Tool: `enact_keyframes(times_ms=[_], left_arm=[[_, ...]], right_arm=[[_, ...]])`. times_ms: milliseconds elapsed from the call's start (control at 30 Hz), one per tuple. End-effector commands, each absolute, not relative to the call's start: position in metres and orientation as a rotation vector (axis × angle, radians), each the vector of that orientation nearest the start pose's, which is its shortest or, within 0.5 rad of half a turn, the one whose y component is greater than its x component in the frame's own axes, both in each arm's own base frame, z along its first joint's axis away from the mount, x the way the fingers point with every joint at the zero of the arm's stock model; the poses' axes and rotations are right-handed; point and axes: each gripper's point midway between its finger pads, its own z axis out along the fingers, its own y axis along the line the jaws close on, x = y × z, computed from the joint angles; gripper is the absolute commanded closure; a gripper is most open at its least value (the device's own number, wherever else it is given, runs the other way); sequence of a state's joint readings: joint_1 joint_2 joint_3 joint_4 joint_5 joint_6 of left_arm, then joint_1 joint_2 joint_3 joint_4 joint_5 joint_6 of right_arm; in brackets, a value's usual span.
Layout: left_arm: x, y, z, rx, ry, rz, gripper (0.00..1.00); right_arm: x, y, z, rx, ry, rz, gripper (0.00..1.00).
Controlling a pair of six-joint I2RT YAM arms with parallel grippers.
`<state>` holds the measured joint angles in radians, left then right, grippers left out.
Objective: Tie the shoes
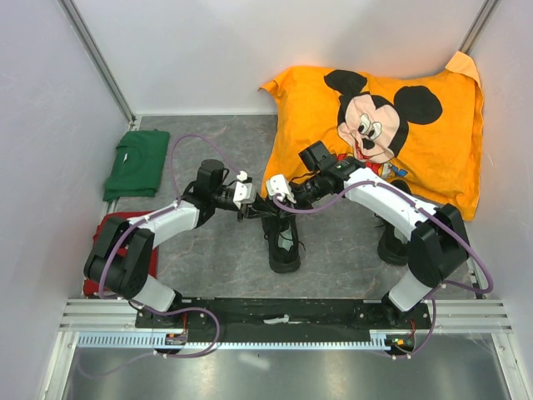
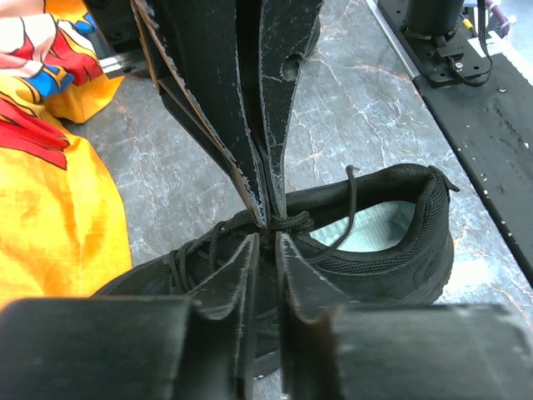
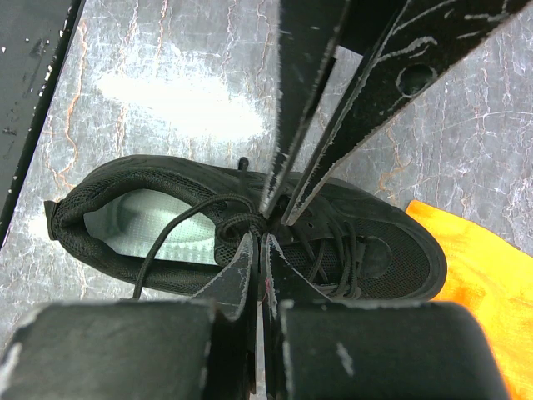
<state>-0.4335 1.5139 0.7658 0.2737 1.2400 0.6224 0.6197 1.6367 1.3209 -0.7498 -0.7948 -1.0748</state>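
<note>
A: Edges?
B: White walls (image 1: 50,125) on the left, back and right. A black base plate (image 1: 333,310) runs along the near edge of the table (image 1: 216,258). An orange Mickey cloth (image 1: 433,142) fills the back right corner. A folded green shirt (image 1: 137,162) lies against the left wall, with a red thing (image 1: 104,225) nearer in, partly under the left arm.
A: Open room?
B: There is bare table left of the centre shoe (image 1: 283,242), out to the shirt. A bare strip separates it from the second shoe (image 1: 390,246).
A: Second shoe?
B: On the right, just beside the cloth's near edge and half hidden by the right arm.
A: Centre shoe vs the arms?
B: It sits mid table, heel toward the base plate and toe toward the back. Both arms meet right over its eyelets.
A: Left end effector (image 2: 266,243)?
B: Narrow, only a thin slit, with its tips at the lace knot (image 2: 287,223). I can't tell whether it grips.
A: Right end effector (image 3: 260,243)?
B: Closed tight, tips down on the same knot from the opposite side. I can't tell whether any lace is caught.
A: Loose lace (image 2: 351,200)?
B: One end arcs up over the pale insole (image 2: 375,225).
</note>
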Motion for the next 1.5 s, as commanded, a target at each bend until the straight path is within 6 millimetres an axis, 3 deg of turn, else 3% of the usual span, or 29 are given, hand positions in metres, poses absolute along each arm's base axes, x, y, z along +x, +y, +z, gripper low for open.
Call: enact_keyframes(times_ms=[0, 100, 300, 733, 967, 1467], left_arm=[[0.249, -0.294, 0.171, 1.511, 1.031, -1.124, 0.93], [0.252, -0.292, 0.175, 1.496, 1.056, -1.095, 0.98], [0.258, -0.283, 0.183, 1.416, 1.143, -1.017, 0.98], [0.285, -0.26, 0.164, 1.179, 1.471, -0.901, 0.98], [0.285, -0.245, 0.158, 1.136, 1.51, -0.856, 0.98], [0.289, -0.238, 0.15, 1.117, 1.535, -0.794, 0.98]], right_arm=[[0.252, 0.307, 0.169, -1.936, 1.298, 0.816, 1.0], [0.254, 0.298, 0.166, -1.931, 1.334, 0.791, 1.0], [0.253, 0.275, 0.16, -1.91, 1.421, 0.739, 1.0], [0.252, 0.236, 0.136, -1.87, 1.602, 0.647, 1.0], [0.251, 0.221, 0.128, -1.855, 1.643, 0.62, 1.0], [0.243, 0.187, 0.12, -1.873, 1.701, 0.525, 1.0]])
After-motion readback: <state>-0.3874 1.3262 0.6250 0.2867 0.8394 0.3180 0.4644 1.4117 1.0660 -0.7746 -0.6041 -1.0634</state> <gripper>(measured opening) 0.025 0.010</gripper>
